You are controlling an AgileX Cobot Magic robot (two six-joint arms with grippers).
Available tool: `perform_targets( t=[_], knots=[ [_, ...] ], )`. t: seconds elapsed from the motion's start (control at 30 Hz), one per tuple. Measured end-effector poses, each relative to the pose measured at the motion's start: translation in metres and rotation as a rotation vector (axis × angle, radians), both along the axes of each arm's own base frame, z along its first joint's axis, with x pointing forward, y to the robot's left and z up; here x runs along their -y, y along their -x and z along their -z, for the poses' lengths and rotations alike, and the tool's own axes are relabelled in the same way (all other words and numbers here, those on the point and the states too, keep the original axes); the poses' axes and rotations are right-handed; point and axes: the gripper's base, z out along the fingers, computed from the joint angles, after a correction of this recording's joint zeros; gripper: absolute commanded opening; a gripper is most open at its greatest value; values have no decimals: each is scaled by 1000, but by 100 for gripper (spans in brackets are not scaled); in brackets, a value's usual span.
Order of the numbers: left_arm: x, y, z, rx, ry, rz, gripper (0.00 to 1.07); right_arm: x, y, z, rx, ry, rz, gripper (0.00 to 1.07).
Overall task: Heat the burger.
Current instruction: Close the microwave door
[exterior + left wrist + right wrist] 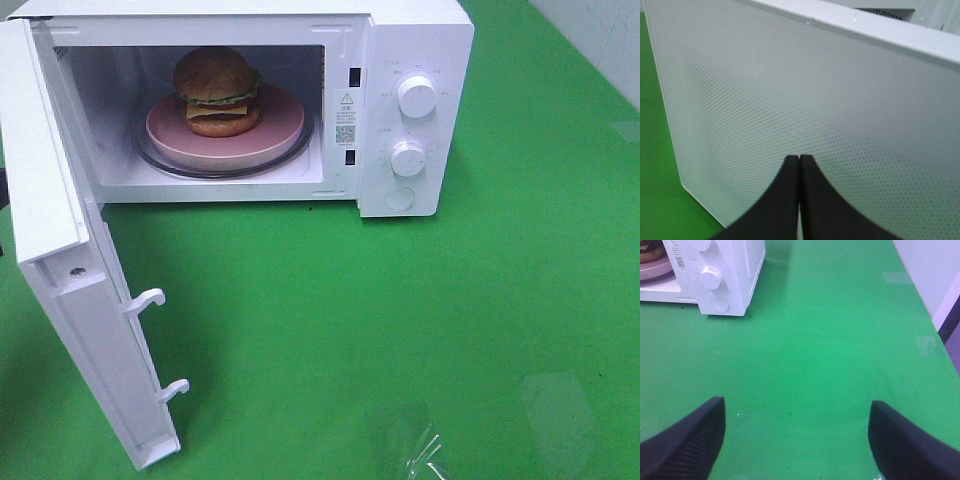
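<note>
The burger (217,90) sits on a pink plate (280,130) inside the white microwave (415,50). Its door (60,250) hangs wide open to the left. No gripper appears in the exterior high view. In the left wrist view my left gripper (798,159) is shut, its black fingertips pressed together with nothing between them, right at the dotted outer face of the door (790,90). My right gripper (795,401) is open and empty over the green table, some way in front of and to the right of the microwave (740,270). A sliver of the plate (655,271) shows there.
Two round knobs (417,95) (408,158) and a round button (400,197) sit on the microwave's right panel. Two white latch hooks (148,298) stick out of the door's inner edge. The green table (400,330) spreads in front; its right edge (935,320) meets a wall.
</note>
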Motion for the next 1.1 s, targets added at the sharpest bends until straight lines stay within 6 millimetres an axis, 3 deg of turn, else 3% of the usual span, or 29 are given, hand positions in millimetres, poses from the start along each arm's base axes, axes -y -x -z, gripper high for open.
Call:
perform_targets(
  t=[0.23, 0.43, 0.77, 1.1],
  knots=[
    [6, 0, 0, 5, 12, 25, 0, 0, 0, 0, 0, 0, 0, 76],
    [31, 2, -1, 31, -11, 59, 0, 0, 0, 0, 0, 0, 0, 76],
    [49, 2, -4, 43, 10, 46, 0, 0, 0, 0, 0, 0, 0, 76],
    [77, -22, -21, 44, -4, 95, 0, 0, 0, 0, 0, 0, 0, 76]
  ],
)
